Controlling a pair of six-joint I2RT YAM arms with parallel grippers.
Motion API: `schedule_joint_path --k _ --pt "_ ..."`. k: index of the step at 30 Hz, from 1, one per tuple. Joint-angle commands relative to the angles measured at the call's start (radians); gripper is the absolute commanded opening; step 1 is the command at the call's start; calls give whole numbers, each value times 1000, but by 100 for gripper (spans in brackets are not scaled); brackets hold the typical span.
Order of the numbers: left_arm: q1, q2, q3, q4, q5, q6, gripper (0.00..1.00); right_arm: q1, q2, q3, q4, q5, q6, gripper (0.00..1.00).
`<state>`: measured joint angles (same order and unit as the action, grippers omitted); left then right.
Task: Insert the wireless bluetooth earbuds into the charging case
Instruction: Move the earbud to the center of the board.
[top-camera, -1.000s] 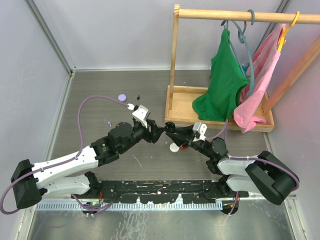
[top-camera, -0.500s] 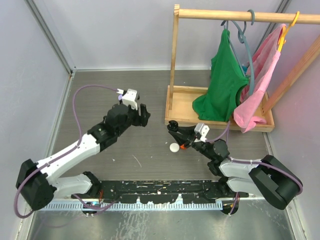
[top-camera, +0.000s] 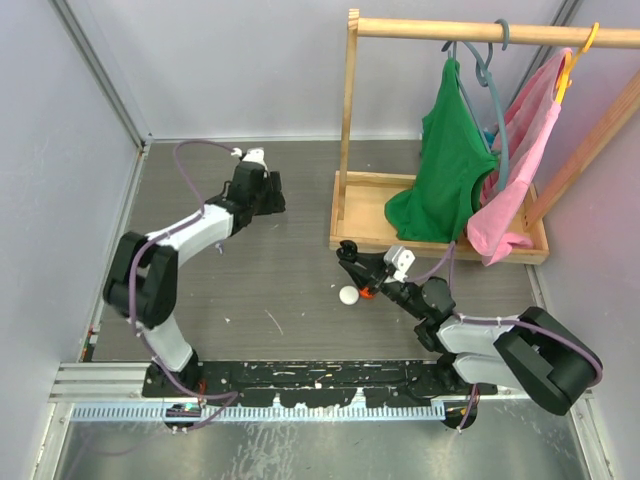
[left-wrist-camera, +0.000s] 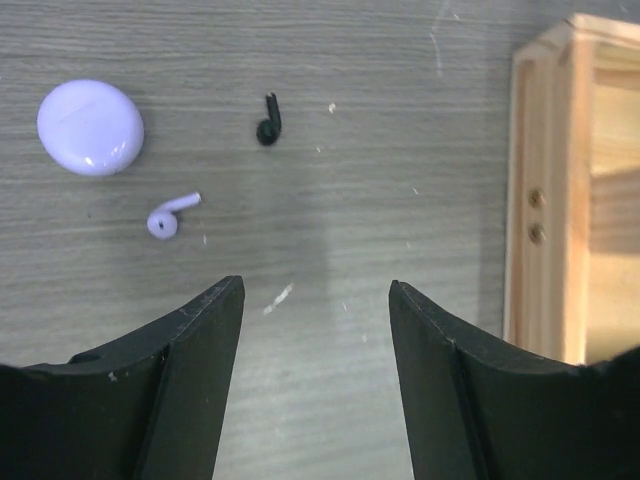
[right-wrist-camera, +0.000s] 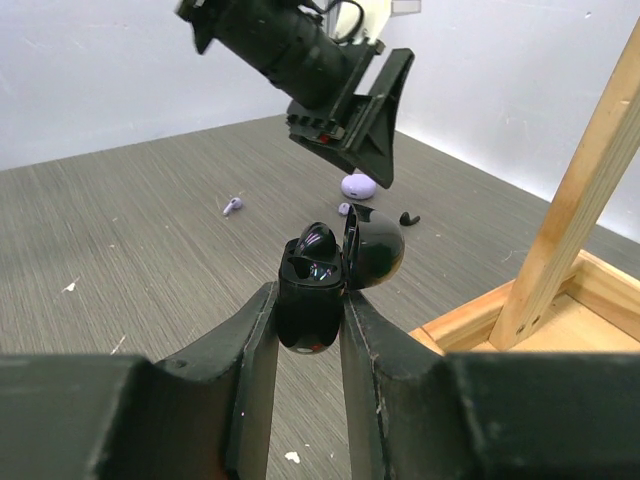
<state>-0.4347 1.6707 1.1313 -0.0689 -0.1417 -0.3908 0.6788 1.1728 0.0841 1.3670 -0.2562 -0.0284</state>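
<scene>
My right gripper (right-wrist-camera: 310, 312) is shut on a black charging case (right-wrist-camera: 312, 275) with its lid (right-wrist-camera: 376, 246) open. It holds the case above the table (top-camera: 347, 252), and one glossy black bud (right-wrist-camera: 318, 240) sits in it. My left gripper (left-wrist-camera: 315, 300) is open and empty over the centre-left of the table (top-camera: 267, 194). Ahead of it lie a black earbud (left-wrist-camera: 268, 119), a lilac earbud (left-wrist-camera: 172, 216) and a lilac round disc (left-wrist-camera: 90, 128). The black earbud also shows in the right wrist view (right-wrist-camera: 408, 218).
A white round disc (top-camera: 347, 295) and a small red item (top-camera: 367, 293) lie on the table under my right gripper. A wooden clothes rack (top-camera: 440, 240) with green and pink garments stands at the right; its base edge (left-wrist-camera: 570, 190) is close to my left gripper.
My left arm has swung away from the right gripper to the centre-left, over the lilac disc and black earbud. The right gripper with the case has barely moved.
</scene>
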Motion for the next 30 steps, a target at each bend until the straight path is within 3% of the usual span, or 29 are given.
schedule_joint_path --k 1,8,17,30 --pt "39 122 130 43 -9 -67 60 2 6 -1 51 21 -27 1" --pt "92 315 271 56 -26 -99 49 3 14 3 37 23 -36 1" --pt "97 462 426 -6 -21 -52 44 4 33 9 41 11 -32 1" --pt "97 527 496 -87 4 -51 37 4 28 9 32 11 -37 1"
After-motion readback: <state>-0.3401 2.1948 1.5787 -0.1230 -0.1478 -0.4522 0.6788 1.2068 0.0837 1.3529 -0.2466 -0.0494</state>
